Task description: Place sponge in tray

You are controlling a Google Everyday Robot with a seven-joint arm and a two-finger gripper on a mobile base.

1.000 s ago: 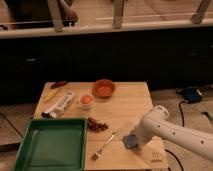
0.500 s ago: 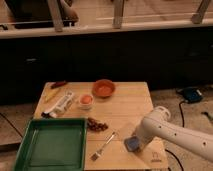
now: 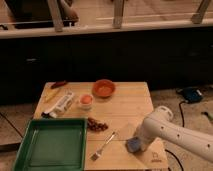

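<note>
The blue-grey sponge (image 3: 133, 145) is held just over the wooden table near its front right corner, partly covered by my gripper (image 3: 137, 144), which comes down from the white arm (image 3: 170, 132) at the right. The dark-green tray (image 3: 52, 145) sits at the table's front left, with nothing in it. The sponge is well to the right of the tray, beyond the fork.
A fork (image 3: 102, 146) lies between tray and sponge. A dark brown cluster (image 3: 97, 125) sits by the tray's back right corner. An orange bowl (image 3: 104, 88), a small cup (image 3: 86, 101), a white-labelled tube (image 3: 59, 105) and a red item (image 3: 58, 84) stand farther back.
</note>
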